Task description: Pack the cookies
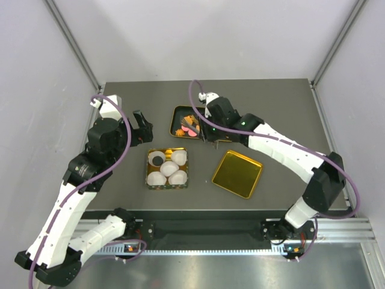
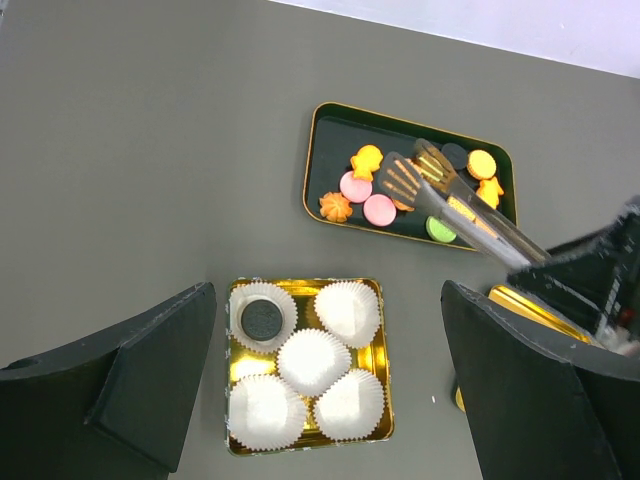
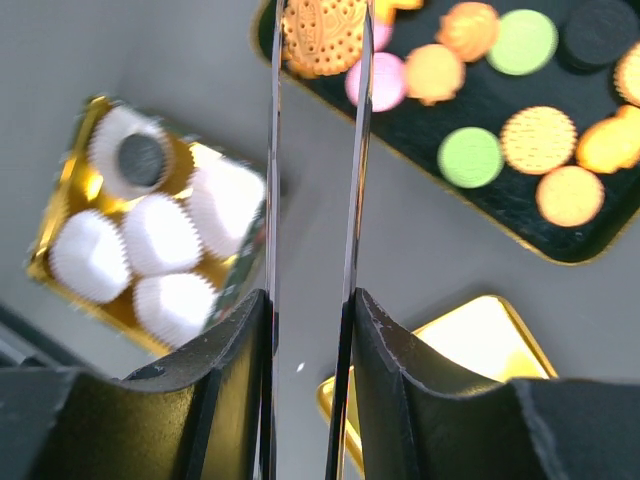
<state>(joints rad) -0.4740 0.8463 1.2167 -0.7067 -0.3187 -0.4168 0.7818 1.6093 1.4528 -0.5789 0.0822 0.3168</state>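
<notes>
Right hand (image 3: 310,305) clamps tongs (image 3: 273,150) pinching an orange cookie (image 3: 322,35) over the black tray (image 2: 340,130), where the other cookies (image 3: 525,140) lie. Bare table (image 1: 283,108) separates the tray from the gold box (image 2: 376,356). Left hand (image 1: 143,126) hangs wide open, holding nothing.

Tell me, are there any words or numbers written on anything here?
No words, numbers or signs can be read anywhere.
The black tray and the gold lid are plain; the gold box has patterned sides.
The orange cookie in the tongs shows dots, not letters.
The dark cookie in a paper cup is too blurred to tell.
</notes>
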